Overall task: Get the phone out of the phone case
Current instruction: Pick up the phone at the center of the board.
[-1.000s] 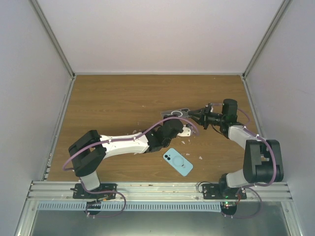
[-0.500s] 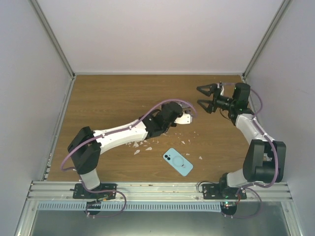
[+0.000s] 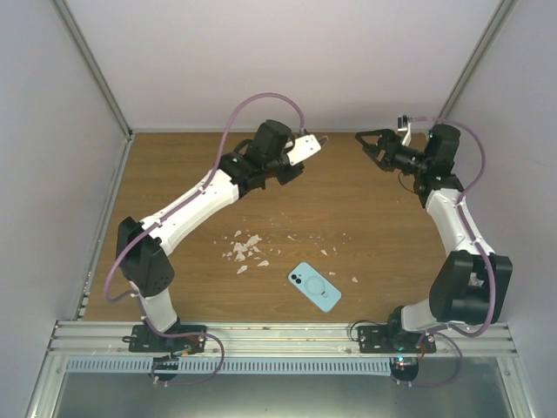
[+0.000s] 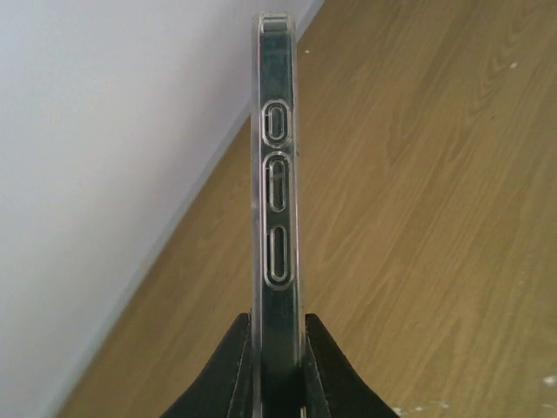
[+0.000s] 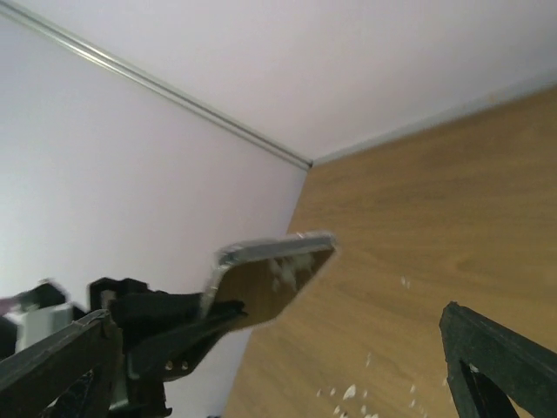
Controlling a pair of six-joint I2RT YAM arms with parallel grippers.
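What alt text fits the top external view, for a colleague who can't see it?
The left gripper holds the clear phone case raised over the far side of the table; the light blue phone lies back up near the front edge, and another phone is still in the case. The right gripper is open, apart from the case; white flakes dot the table.

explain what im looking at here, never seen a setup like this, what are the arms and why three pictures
These are two robot arms bolted at the near edge of a wooden table. The wide picture looks down from above; the other two come from small cameras on each wrist. The left gripper is shut on a clear phone case with a phone in it, held up off the table and seen edge-on in its own camera. The right gripper is open and holds nothing. A light blue phone lies flat on the table, with some small white scraps scattered nearby.
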